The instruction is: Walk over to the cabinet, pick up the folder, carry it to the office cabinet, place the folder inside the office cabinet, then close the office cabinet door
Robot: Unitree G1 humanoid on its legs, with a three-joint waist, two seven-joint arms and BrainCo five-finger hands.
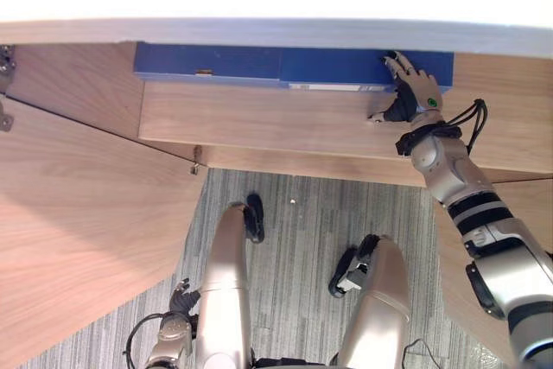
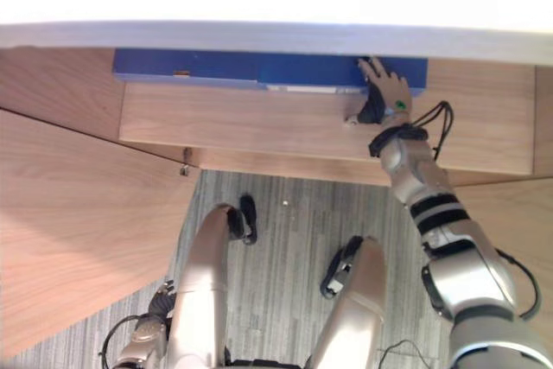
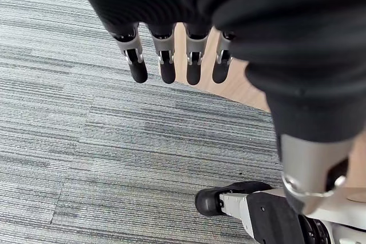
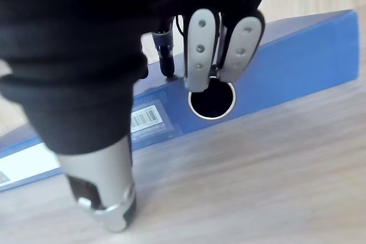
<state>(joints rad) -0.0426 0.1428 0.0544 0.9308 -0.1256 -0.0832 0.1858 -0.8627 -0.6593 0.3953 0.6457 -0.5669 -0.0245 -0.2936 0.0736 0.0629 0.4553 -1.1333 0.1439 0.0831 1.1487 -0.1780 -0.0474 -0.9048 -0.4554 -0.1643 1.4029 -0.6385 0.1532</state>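
Observation:
A blue folder (image 1: 259, 65) lies flat on the wooden shelf (image 1: 276, 123) of the open cabinet, pushed to the back with its spine facing me. My right hand (image 1: 416, 92) reaches in at the folder's right end. Its straight fingers (image 4: 201, 50) rest against the spine just above the round finger hole (image 4: 211, 100), and the thumb points down at the shelf board. Nothing is curled round the folder (image 4: 297, 67). My left hand (image 1: 179, 302) hangs low beside my left leg, its fingers (image 3: 166, 67) straight and empty over the carpet.
The cabinet's wooden door (image 1: 78, 231) stands swung open at the left, reaching out over the grey carpet (image 1: 302, 213). A pale top panel (image 1: 276, 30) overhangs the shelf. Another wooden panel (image 1: 536, 200) shows at the right behind my right arm.

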